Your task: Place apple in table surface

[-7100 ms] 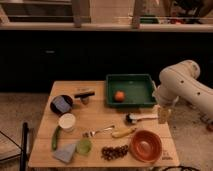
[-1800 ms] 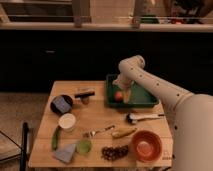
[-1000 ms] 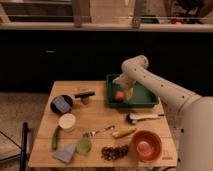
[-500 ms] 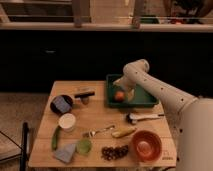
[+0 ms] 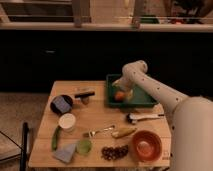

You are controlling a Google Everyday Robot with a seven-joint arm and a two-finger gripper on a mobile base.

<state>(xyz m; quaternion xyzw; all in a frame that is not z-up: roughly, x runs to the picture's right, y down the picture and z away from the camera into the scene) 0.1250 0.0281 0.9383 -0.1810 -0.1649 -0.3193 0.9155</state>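
A: Where's the apple (image 5: 120, 96) rn?
B: In the green tray (image 5: 144, 95), left part, near the front wall. Not on the tabletop (image 5: 95, 114) yet.
A: Claw?
B: The claw (image 5: 120, 88) is right over the apple, w/ the arm reaching in from the right. Poss. touching it. It's spread, not clamped on the fruit.
A: How'll it handle?
B: My guess: light, firm, smooth skin, so a bit slippery. It's round, so it'll roll if let go early. Should take a moderate squeeze w/o harm, but prob. bruises if dropped.
A: Best hold?
B: Across the widest part, from above, centred. Off-centre & it prob. squirts out sideways.
A: Set-down spot?
B: Bare wood just left of the tray looks ok. Release only once it's resting on the wood.
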